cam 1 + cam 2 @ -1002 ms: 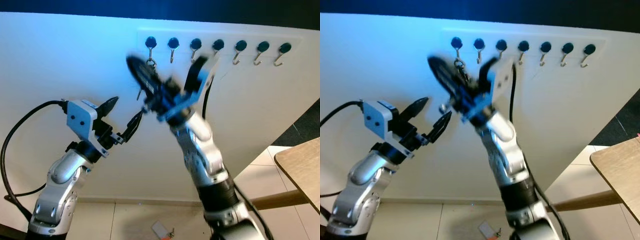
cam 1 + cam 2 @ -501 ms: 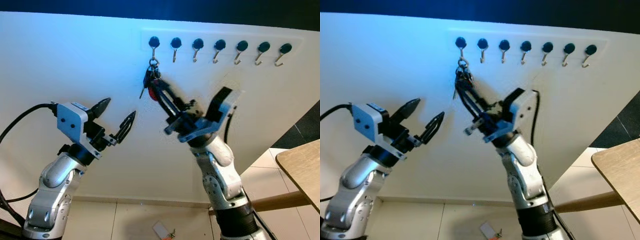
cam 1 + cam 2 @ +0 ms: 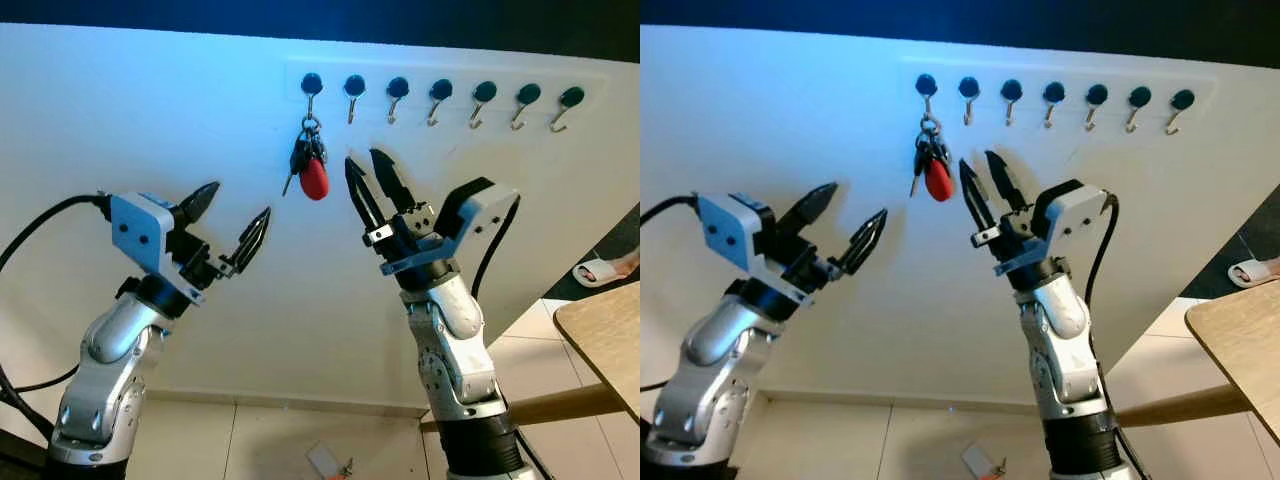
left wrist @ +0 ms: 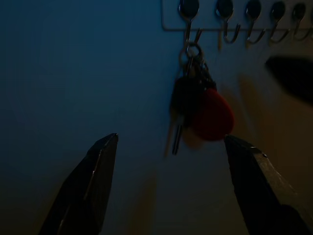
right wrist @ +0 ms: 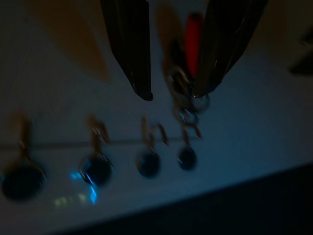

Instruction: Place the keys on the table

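A bunch of keys (image 3: 309,168) with a red fob hangs from the leftmost hook (image 3: 311,88) of a row of wall hooks; the same keys (image 4: 198,110) appear in the left wrist view. My right gripper (image 3: 371,180) is open, raised just right of the keys, with nothing between its fingers. In the right wrist view the keys (image 5: 188,58) show between and beyond its two fingertips. My left gripper (image 3: 232,214) is open, lower and to the left of the keys, pointing toward them.
A wooden table (image 3: 606,345) corner shows at the right edge. A small tag with keys (image 3: 324,463) lies on the tiled floor below. A white slipper (image 3: 598,271) is on the floor at far right. The white wall fills the background.
My right gripper has swung away from the hook and the keys, moving right and is now open beside them. The keys stay on the hook. The left arm shifted slightly.
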Robot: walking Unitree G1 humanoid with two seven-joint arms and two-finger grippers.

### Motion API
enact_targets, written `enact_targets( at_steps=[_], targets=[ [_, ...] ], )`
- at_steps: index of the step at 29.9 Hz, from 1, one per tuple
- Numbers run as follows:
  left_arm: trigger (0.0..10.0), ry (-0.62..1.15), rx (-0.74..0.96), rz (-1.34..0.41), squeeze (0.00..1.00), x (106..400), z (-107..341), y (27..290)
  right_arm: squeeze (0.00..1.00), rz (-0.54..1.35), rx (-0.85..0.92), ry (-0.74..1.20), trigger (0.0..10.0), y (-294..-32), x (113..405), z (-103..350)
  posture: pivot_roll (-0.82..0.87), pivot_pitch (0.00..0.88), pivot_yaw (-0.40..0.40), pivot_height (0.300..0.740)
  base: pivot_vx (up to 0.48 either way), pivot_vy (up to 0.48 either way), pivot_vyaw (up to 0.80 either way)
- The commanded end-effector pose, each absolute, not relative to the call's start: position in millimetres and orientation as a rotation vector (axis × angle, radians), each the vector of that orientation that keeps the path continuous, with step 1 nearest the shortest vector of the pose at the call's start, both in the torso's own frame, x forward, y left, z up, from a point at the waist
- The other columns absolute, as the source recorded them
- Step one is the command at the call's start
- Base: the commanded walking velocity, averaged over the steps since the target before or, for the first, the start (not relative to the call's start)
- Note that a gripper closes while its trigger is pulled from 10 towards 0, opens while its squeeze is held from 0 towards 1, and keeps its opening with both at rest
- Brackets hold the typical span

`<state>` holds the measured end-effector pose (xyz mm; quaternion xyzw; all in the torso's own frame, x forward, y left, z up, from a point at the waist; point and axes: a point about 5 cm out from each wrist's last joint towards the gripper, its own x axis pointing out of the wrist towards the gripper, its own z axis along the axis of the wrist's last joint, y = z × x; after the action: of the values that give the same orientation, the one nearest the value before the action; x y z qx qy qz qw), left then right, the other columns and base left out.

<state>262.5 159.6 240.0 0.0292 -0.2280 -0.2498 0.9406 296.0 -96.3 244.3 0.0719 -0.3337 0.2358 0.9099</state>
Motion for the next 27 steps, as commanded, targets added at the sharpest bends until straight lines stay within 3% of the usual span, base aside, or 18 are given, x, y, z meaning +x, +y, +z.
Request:
enact_targets(
  at_steps=[1,3,4,5,6,9,10,11,12,27],
  targets=[
    [10.0,-0.463,0.047,-0.518,0.00,262,238,158,0.00,0.462,0.145,-0.684,10.0,-99,299,245,0.07,0.124,-0.013,0.740,0.000,0.000,0.00],
    [10.0,-0.465,0.045,-0.522,0.00,263,239,157,0.00,0.452,0.148,-0.684,10.0,-100,300,245,0.07,0.123,-0.012,0.740,0.000,0.000,0.00],
    [10.0,-0.466,0.043,-0.527,0.00,263,239,155,0.24,0.447,0.152,-0.685,10.0,-100,302,246,0.07,0.123,-0.010,0.740,0.000,0.000,0.00],
    [10.0,-0.466,0.042,-0.531,0.00,264,239,154,0.85,0.445,0.151,-0.689,10.0,-100,303,247,0.07,0.122,-0.010,0.740,0.000,0.000,0.00],
    [10.0,-0.465,0.041,-0.533,0.00,264,238,153,1.00,0.444,0.151,-0.691,10.0,-99,304,248,0.07,0.122,-0.010,0.740,0.000,0.000,0.00],
    [10.0,-0.464,0.041,-0.534,0.00,264,238,153,1.00,0.441,0.148,-0.687,10.0,-98,305,249,0.06,0.122,-0.012,0.740,0.000,0.000,0.00],
    [10.0,-0.464,0.041,-0.534,0.00,264,238,153,0.85,0.440,0.148,-0.672,10.0,-95,308,248,0.06,0.123,-0.011,0.740,0.000,0.000,0.00],
    [10.0,-0.464,0.041,-0.534,0.00,264,238,153,0.85,0.440,0.148,-0.672,10.0,-95,308,248,0.06,0.123,-0.011,0.740,0.000,0.000,0.00],
    [10.0,-0.464,0.041,-0.535,0.00,264,238,153,0.01,0.453,0.151,-0.653,10.0,-91,311,247,0.06,0.123,-0.012,0.740,0.000,0.000,0.00],
    [10.0,-0.455,0.049,-0.542,0.00,262,234,154,0.00,0.633,0.185,-0.559,10.0,-57,322,239,0.06,0.125,-0.020,0.740,0.000,0.000,0.00]
  ],
)
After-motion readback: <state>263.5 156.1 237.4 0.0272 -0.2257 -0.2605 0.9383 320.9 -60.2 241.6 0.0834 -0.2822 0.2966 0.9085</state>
